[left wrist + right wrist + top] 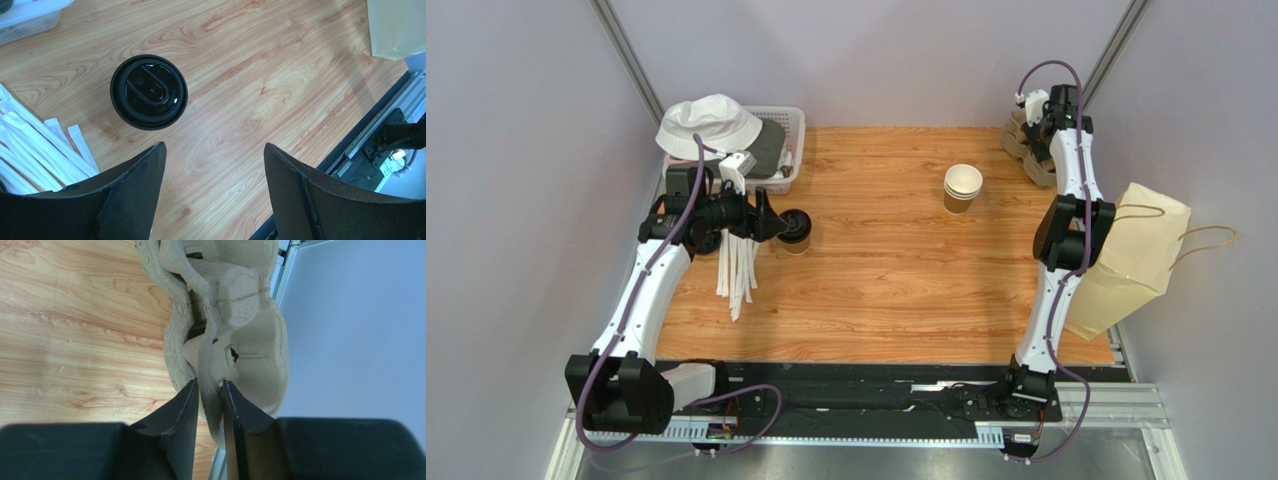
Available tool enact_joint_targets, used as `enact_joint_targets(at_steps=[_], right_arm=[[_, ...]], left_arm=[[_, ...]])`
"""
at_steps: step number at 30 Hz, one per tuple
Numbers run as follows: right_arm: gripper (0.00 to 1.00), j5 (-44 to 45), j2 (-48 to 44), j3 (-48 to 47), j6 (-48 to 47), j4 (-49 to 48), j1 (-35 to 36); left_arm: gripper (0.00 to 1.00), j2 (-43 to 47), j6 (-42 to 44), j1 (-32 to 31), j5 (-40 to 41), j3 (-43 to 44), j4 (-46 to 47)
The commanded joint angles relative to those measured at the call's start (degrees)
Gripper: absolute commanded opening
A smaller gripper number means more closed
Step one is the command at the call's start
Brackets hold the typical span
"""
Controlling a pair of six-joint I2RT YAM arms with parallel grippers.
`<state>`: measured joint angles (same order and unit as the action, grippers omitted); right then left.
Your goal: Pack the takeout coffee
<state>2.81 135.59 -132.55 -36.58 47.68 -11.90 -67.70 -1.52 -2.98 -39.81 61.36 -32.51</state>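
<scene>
The takeout coffee (794, 230), a small tan cup with a black lid, stands on the wooden table left of centre. In the left wrist view I see its lid (149, 92) from above. My left gripper (778, 226) is open and empty just left of the cup; in its wrist view (215, 150) the jaws stand wide apart short of the lid. My right gripper (1032, 125) is at the far right corner, shut on the rim of a moulded pulp cup tray (240, 315), with the fingertips (210, 385) pinching its edge. The brown paper bag (1136, 255) leans at the table's right edge.
A stack of open paper cups (963, 187) stands at centre right. White wrapped straws (736, 270) lie under my left arm and show in the left wrist view (30, 145). A white basket (791, 150) with a white hat (709, 122) sits at the far left.
</scene>
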Motion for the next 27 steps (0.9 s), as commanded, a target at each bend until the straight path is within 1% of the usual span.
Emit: enact_joint_targets(at_steps=[1, 2, 3, 9, 10, 13, 16, 18, 19, 20, 22, 23, 24, 25, 26, 27], right_arm=[[0.15, -2.02, -1.29, 0.28, -0.51, -1.98, -0.49], [0.02, -2.02, -1.55, 0.36, -0.69, -1.98, -0.49], [0.00, -1.93, -2.25, 0.36, -0.78, -1.98, -0.49], [0.00, -2.02, -6.29, 1.42, -1.13, -2.85, -0.40], [0.00, -3.84, -8.04, 1.51, -1.21, -3.03, -0.40], [0.00, -5.27, -11.56, 1.94, -1.30, -3.21, 0.12], [0.00, -7.46, -18.85, 5.62, -2.53, -2.85, 1.79], [0.00, -7.99, -26.14, 8.96, -3.32, -3.82, 3.98], [0.00, -7.56, -28.78, 13.68, -3.76, -6.00, 4.95], [0.00, -6.86, -34.02, 15.90, -4.03, -7.06, 7.13], [0.00, -2.91, -38.62, 22.30, -4.81, -9.87, 10.30], [0.00, 0.41, -41.17, 24.69, -4.73, -11.02, 14.67], [0.00, 4.53, -45.11, 26.45, -4.30, -11.81, 16.80], [0.00, 6.58, -47.41, 27.95, -3.77, -12.95, 19.00], [0.00, 9.29, -49.44, 32.22, -1.50, -14.36, 23.72], [0.00, 14.71, -53.55, 34.27, -0.70, -15.76, 26.29]], left_arm=[[0.80, 0.55, 1.43, -0.27, -0.18, 2.09, -0.71], [0.80, 0.73, 1.43, -0.27, -0.18, 2.09, -0.80], [0.80, 0.99, 1.43, -0.27, -0.26, 2.09, -0.89], [0.80, 1.96, 1.43, -0.27, 0.08, 2.09, -1.41], [0.80, 2.13, 1.34, -0.27, 0.09, 2.35, -1.41], [0.80, 2.57, -0.23, -0.27, 0.70, 3.49, -1.33], [0.81, 2.49, -2.86, -0.18, 1.58, 5.86, -1.50], [0.83, 1.52, -3.49, -0.09, 1.75, 7.97, -2.81], [0.84, 1.09, -3.66, -0.09, 1.67, 10.24, -3.17], [0.85, 0.56, -4.71, 0.08, 1.58, 11.40, -3.52], [0.88, 0.47, -7.60, 0.35, 2.98, 14.38, -2.39], [0.88, 0.55, -11.28, 0.61, 4.12, 15.44, -1.16], [0.89, 0.55, -13.57, 0.70, 6.30, 16.58, -0.54], [0.90, 0.55, -15.43, 0.79, 7.20, 18.68, 0.16], [0.90, 0.90, -19.36, 0.79, 8.16, 19.40, 2.08], [0.90, 1.25, -21.23, 0.79, 10.26, 20.02, 3.15]])
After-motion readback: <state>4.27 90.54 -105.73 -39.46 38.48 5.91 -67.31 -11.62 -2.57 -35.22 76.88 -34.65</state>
